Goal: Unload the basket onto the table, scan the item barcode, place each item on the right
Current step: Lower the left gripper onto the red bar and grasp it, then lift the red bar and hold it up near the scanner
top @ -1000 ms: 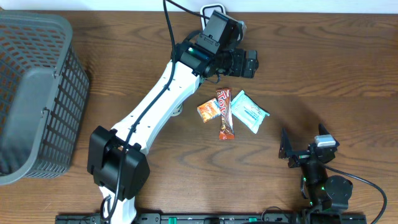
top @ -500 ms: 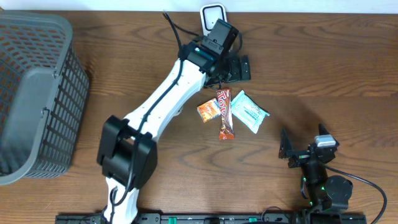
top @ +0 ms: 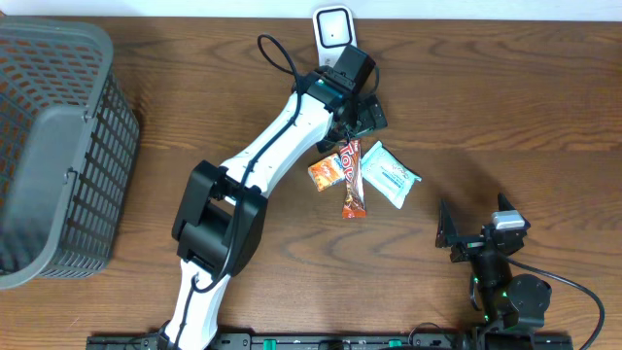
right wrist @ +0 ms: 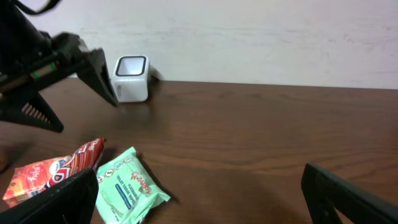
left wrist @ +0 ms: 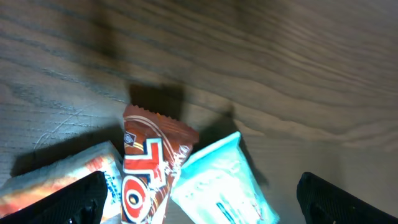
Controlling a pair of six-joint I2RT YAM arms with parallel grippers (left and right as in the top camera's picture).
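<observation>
Overhead: snack bar [top: 352, 180] (jaws wide)

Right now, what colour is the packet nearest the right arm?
The packet is mint green with white and blue print; the right wrist view shows it best.

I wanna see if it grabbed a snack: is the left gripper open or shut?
Open. The left gripper has its fingers wide apart over the candy bar, nothing pinched between them.

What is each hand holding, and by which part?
Nothing. The left hand hovers open above the snack packets; the right hand is open, apart from them.
</observation>
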